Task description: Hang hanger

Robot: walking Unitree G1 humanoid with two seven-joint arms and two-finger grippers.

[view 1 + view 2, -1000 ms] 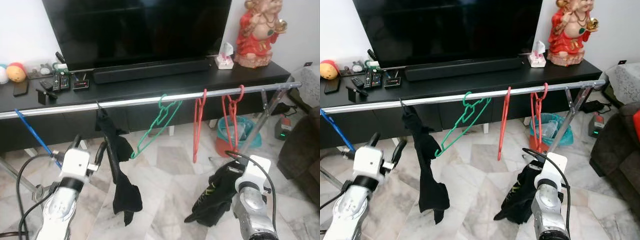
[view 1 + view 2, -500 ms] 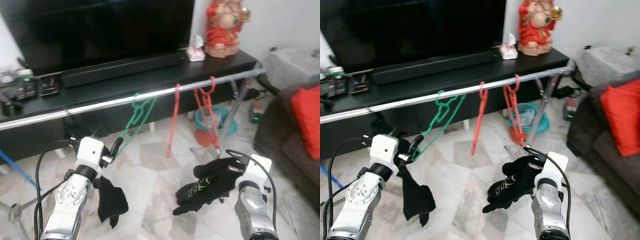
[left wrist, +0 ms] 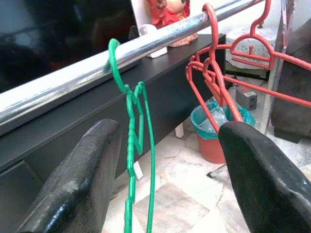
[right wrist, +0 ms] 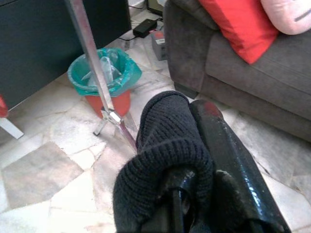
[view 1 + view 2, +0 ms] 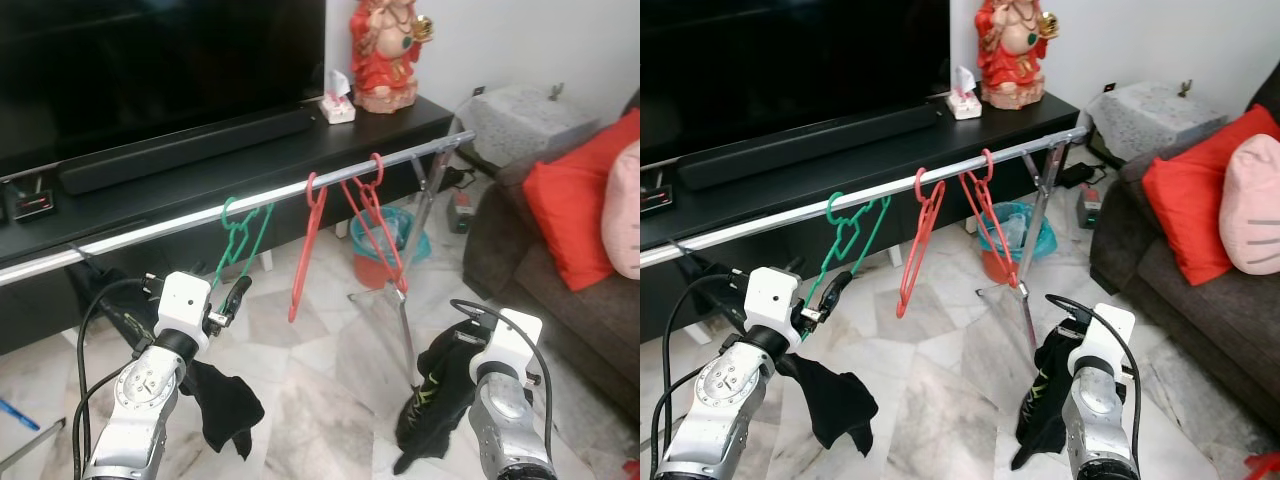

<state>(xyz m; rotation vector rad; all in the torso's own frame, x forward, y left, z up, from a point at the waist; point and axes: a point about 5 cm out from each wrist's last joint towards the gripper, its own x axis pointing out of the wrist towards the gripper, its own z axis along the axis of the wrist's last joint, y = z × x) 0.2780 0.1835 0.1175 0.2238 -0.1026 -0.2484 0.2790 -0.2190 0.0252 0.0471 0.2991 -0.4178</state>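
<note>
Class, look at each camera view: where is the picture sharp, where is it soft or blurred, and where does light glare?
Left eye view: evenly lit and fairly sharp, the green hanger readable. Left wrist view: the steel rail shows bright glare, and the near black fingers are soft. Right wrist view: the black garment up close is fairly sharp, and the teal-lined bin behind is clear too.

Behind the rail there's my view of a long black TV bench (image 5: 200, 185) with a big dark TV (image 5: 150, 70) and a black soundbar (image 5: 185, 150) along its front edge. Up at the bench's right end a red figurine (image 5: 385, 50) stands right by a small tissue box (image 5: 337, 104). On the marble floor (image 5: 320, 370) a red bin with a teal liner (image 5: 385, 250) sits below that end, and off right is a grey sofa (image 5: 560, 290) with a red cushion (image 5: 575, 195) and a pink one (image 5: 622, 210).
</note>
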